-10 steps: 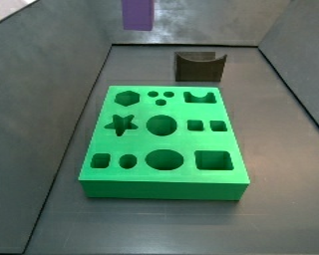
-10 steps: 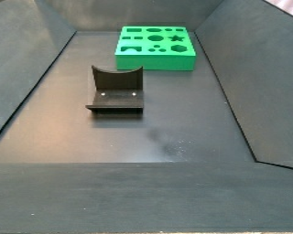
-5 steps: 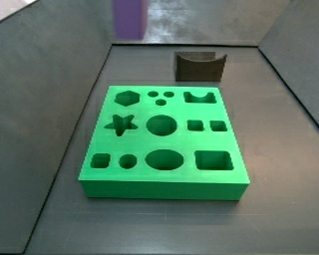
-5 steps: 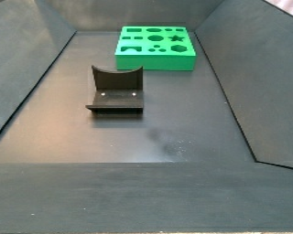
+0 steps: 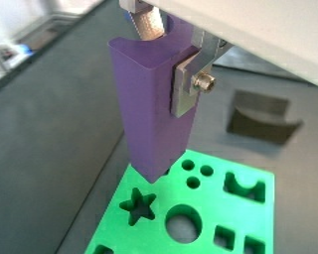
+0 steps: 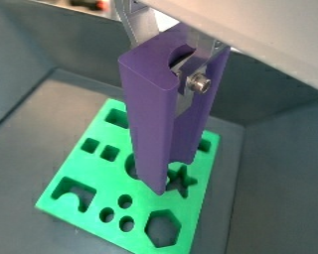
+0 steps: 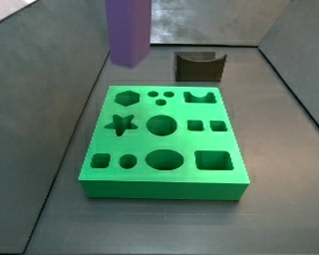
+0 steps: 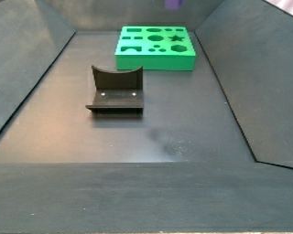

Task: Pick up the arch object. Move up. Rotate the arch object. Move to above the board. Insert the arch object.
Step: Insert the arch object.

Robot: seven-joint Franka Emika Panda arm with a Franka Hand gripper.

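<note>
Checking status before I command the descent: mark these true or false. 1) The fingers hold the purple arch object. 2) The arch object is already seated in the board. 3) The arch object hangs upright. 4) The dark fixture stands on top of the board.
1) True: in both wrist views the gripper is closed on the arch object.
2) False: it hangs above the board, its lower end clear of the holes.
3) True: its long axis is roughly vertical.
4) False: the fixture stands on the floor beyond the board.

Plain purple arch object (image 5: 151,104), bright green board (image 7: 162,134) (silver-fingered gripper (image 5: 173,52))
</note>
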